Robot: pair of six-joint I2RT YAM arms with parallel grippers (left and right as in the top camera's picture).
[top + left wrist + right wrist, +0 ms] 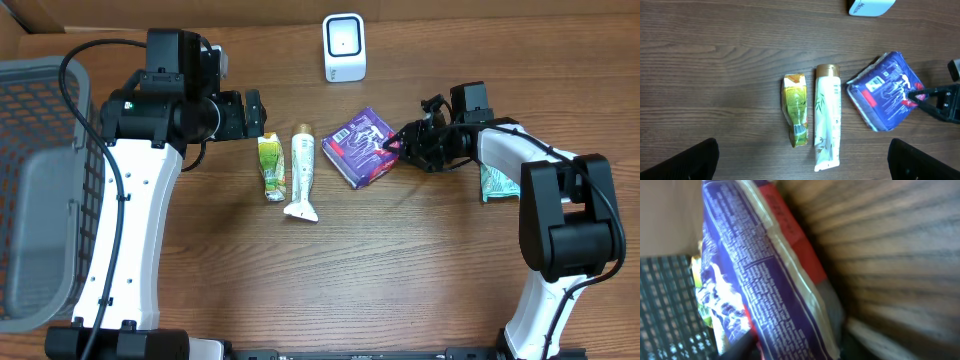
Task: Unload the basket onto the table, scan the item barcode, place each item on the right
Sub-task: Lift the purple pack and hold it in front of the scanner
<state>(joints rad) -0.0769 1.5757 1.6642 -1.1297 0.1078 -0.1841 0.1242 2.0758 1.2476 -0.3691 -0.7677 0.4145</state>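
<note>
Right, purple packet [358, 147] lies centre-right on table [200, 280], just right of white tube [302, 170]; scanner [344, 47] well apart at far edge. Right gripper [395, 145] at packet's right edge, jaws pinched on corner only, by look of it. Left gripper [256, 113] hangs spread wide near green sachet [271, 165], holding nothing. Risks: corner pinch on soft wrap, so packet may sag, twist or slip out on lift. Barcode side faces up. Crumpled film could spoil read. Low swing might knock scanner over.

My left arm [130, 230]: white shells, black joints.
My right arm [540, 295]: the same white and black.
My cable [64, 70]: black, thin, along the left arm.
</note>
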